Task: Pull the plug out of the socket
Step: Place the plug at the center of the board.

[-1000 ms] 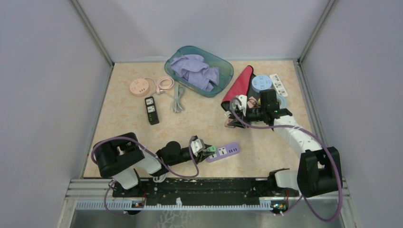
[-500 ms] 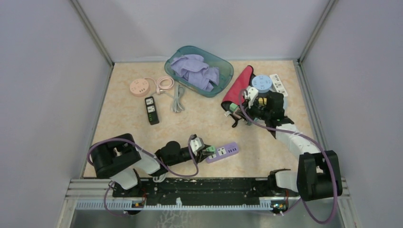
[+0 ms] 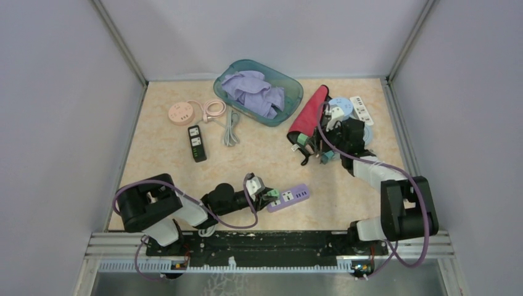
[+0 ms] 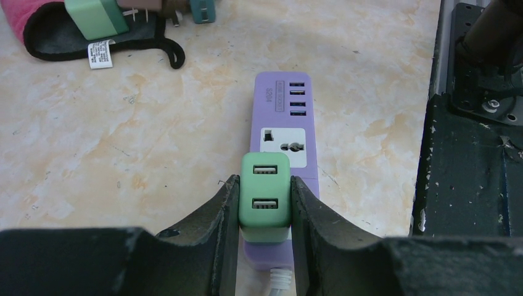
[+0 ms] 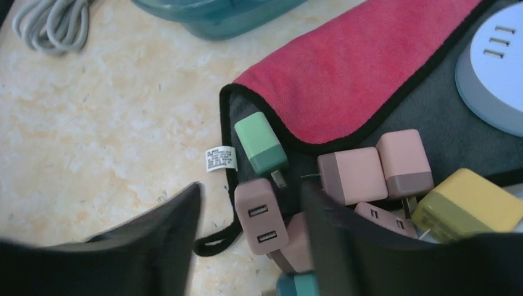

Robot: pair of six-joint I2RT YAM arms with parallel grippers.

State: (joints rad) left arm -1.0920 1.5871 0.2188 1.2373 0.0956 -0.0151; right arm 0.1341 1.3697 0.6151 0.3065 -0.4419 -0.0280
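One change: the right gripper (image 5: 250,192) now spreads over a brown plug (image 5: 264,219), while the left gripper (image 4: 264,180) still pinches the green plug (image 4: 265,200), unpulled from the purple socket (image 4: 282,132).

Even bright light; right fingers (image 5: 154,246) blurred.

Gap of left gripper (image 4: 264,183) is filled by green plug (image 4: 265,203); purple power strip (image 4: 285,117) is laid ahead. Tabletop (image 4: 111,148) is left free leftward; rightward is blocked by black rail (image 4: 475,160). Right gripper (image 5: 250,188) is fronted by piled adapters (image 5: 370,176).
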